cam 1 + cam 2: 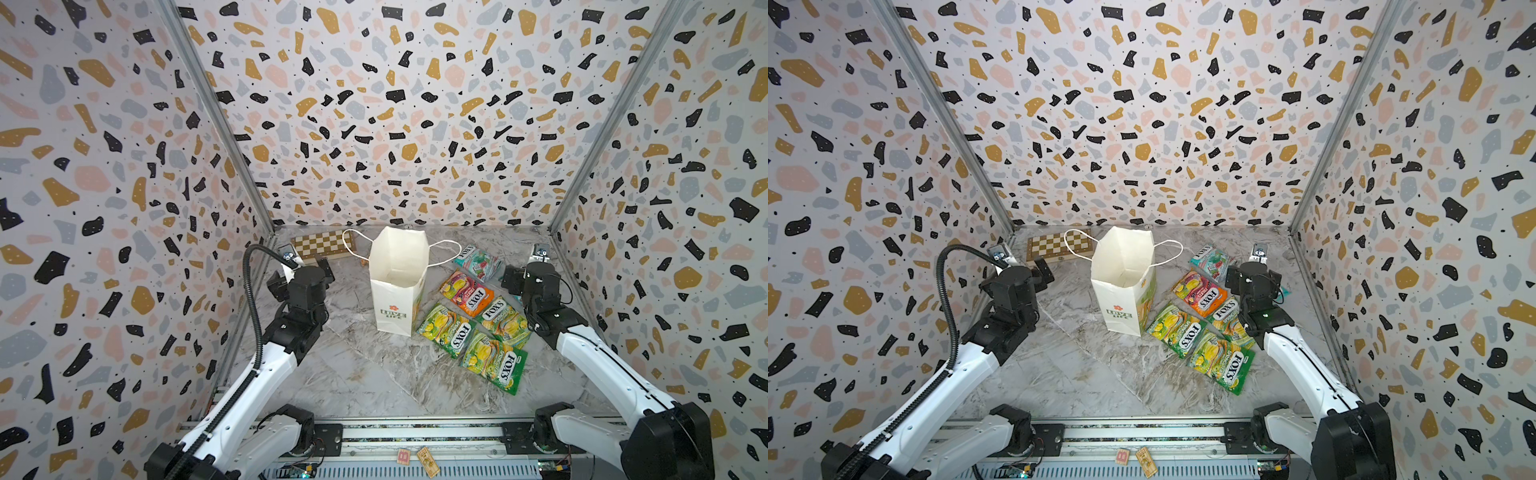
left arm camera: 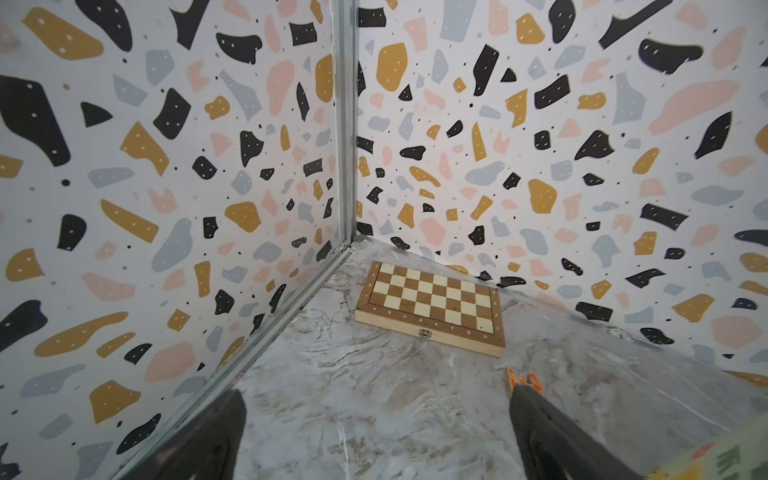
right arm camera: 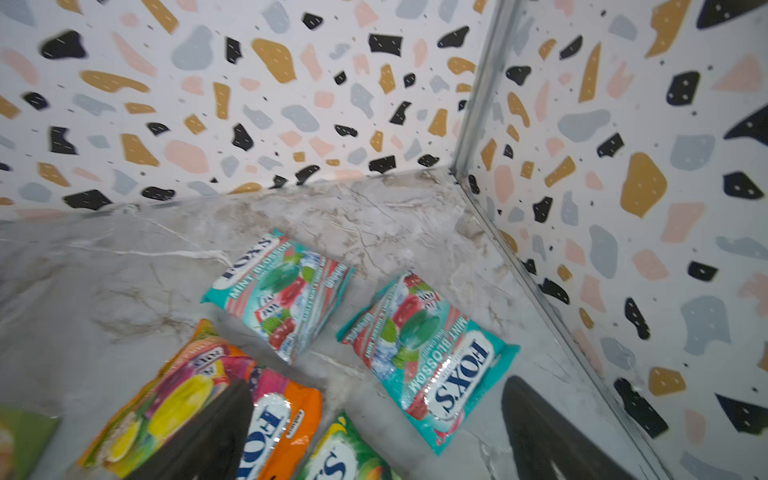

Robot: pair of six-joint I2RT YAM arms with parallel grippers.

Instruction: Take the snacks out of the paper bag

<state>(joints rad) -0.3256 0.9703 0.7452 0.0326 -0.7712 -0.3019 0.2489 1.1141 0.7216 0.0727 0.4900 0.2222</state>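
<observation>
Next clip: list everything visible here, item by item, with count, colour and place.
paper bag: one, white, upright and open at mid-table, no snack seen inside
teal snacks: two, teal, flat on the table right of the bag, towards the back
other snacks: four, orange to yellow-green, flat right of the bag, some overlapping
chessboard: one, brown and cream, back left corner
small orange item: one, orange, near the chessboard, partly hidden
wooden pieces: two, tan, on the front rail
table: one, grey marble
left tool: one, black, open, empty, facing the chessboard
right tool: one, black, open, empty, above the snacks
</observation>
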